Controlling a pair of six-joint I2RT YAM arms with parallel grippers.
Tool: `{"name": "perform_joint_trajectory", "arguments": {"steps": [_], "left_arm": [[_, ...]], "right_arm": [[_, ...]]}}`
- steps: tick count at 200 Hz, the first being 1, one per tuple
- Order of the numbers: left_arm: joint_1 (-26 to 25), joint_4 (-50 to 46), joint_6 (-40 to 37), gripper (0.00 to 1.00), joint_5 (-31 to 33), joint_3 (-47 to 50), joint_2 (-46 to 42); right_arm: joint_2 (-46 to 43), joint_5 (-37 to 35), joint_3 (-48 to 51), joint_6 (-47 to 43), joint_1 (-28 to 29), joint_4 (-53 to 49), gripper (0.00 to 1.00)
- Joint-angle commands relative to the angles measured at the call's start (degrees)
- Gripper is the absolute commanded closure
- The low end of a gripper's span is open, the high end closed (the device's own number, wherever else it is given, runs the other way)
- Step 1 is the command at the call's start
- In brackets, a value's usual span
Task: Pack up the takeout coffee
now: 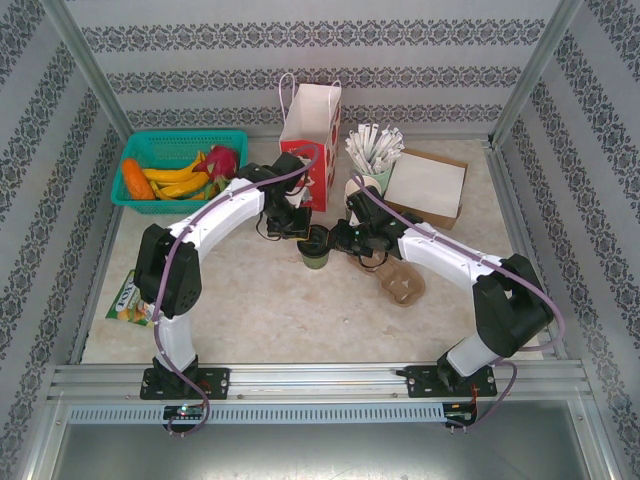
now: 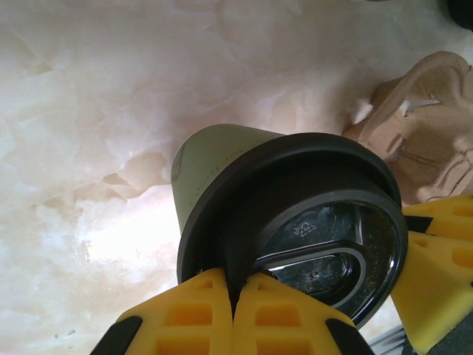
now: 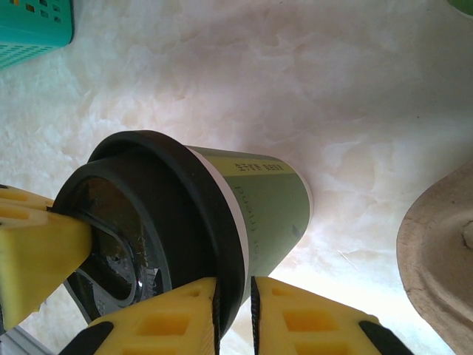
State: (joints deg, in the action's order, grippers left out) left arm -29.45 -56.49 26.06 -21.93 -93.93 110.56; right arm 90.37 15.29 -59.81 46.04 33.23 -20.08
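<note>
Takeout coffee [image 1: 316, 254] upright, middle of counter [image 1: 250, 310], axis vertical. Left end effector [image 2: 235, 285] pinched together on lid [image 2: 295, 170] rim; right end effector [image 3: 233, 290] clamped on opposite rim. Gift bag [image 1: 310, 130] just behind, nearer left arm.

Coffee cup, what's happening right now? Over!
Left fingers shut on lid rim. Right fingers pinching rim too. Takeout coffee upright, not bagged. Left arm crosses in front of gift bag.

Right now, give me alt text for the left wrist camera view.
The left end effector is shut on the black lid rim of the green takeout coffee. A finger of the right end effector meets the lid's right edge, beside a brown cup carrier.
</note>
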Motion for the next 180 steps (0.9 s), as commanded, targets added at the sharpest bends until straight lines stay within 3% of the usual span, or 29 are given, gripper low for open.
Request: {"name": "perform_joint_trajectory", "arguments": {"steps": [1, 52, 87, 112, 180], "left_arm": [[-0.8, -8.3, -2.3, 1.0, 1.9, 10.5, 12.7], [-0.8, -8.3, -4.8, 1.0, 2.0, 11.3, 12.4], [-0.8, -10.0, -7.9, 1.0, 9.9, 2.0, 5.2], [-0.9, -13.5, -11.2, 1.0, 11.9, -4.9, 3.1], [-0.9, -19.6, -19.7, 1.0, 4.8, -13.2, 2.1]], "right_arm": [[8.2, -6.8, 6.7, -2.3, 0.6, -13.7, 0.79], [7.4, -4.6, 8.3, -3.1, 1.4, -11.4, 0.77], [-1.4, 0.5, 2.3, -5.8, 0.6, -6.1, 0.65], [-3.9, 2.5, -2.2, -8.1, -0.4, -6.2, 0.6], [-3.6, 5.8, -2.9, -2.9, -1.4, -2.9, 0.56]]}}
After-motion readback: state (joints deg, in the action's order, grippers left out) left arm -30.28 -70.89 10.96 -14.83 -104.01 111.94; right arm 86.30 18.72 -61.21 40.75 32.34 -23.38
